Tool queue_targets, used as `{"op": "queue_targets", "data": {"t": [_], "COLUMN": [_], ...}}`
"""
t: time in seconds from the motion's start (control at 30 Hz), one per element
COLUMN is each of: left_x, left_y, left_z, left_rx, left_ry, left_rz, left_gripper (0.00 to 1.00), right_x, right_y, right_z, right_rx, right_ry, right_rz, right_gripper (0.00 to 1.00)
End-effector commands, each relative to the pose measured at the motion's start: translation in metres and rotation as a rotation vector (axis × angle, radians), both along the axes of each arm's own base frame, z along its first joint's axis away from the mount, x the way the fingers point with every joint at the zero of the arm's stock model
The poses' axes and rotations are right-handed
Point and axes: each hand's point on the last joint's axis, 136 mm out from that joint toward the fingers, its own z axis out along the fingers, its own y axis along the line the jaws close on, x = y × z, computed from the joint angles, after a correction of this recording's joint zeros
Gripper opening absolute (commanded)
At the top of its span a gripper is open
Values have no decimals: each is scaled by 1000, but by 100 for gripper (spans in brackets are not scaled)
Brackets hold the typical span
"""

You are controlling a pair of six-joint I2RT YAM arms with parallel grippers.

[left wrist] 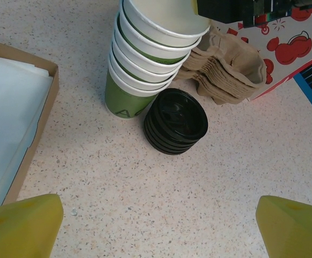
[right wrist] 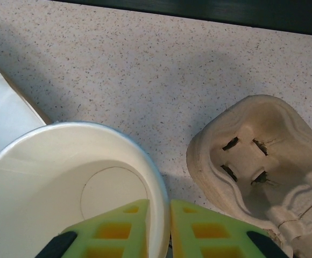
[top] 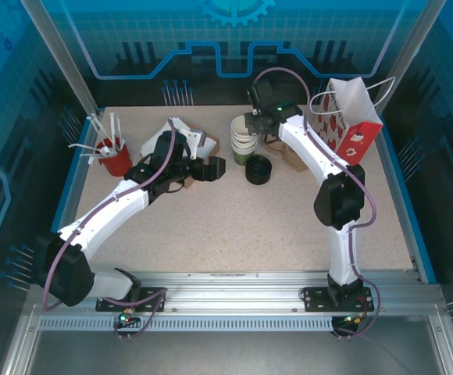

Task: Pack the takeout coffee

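A stack of lidless green-sided paper cups [top: 244, 144] stands at the back middle of the table. My right gripper [top: 251, 125] is over it. In the right wrist view the top cup [right wrist: 64, 177] is cream-white inside, and my right gripper [right wrist: 160, 231] is closing on its rim, one finger inside and one outside. A stack of black lids [top: 258, 169] sits just in front of the cups [left wrist: 140, 80]. My left gripper [left wrist: 158, 226] hovers open above bare table near the lids [left wrist: 176, 121]. The lidded takeout coffee is out of view.
A red-and-white gift bag [top: 351, 125] stands at the back right. Brown pulp cup carriers [right wrist: 258, 161] are piled between it and the cups. A cardboard box of white paper [left wrist: 16, 123] lies left of the cups. A red cup of white sticks [top: 115, 156] stands at the far left.
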Motion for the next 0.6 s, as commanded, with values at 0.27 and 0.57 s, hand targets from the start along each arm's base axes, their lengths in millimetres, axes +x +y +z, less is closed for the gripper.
{"op": "queue_targets", "data": {"t": [0.27,0.57], "left_x": [0,-1], "left_y": [-3,-2], "left_z": [14,6], "left_rx": [20,30], "left_ry": [-39,-27], "left_rz": [-15,-7], "left_gripper": [94,95], "right_x": [5,5], "right_y": [-4,0], "right_z": [0,30], "right_rx": [4,59], "right_ry": [14,-34], "right_rz": [-15,-6], "right_gripper": [9,6]}}
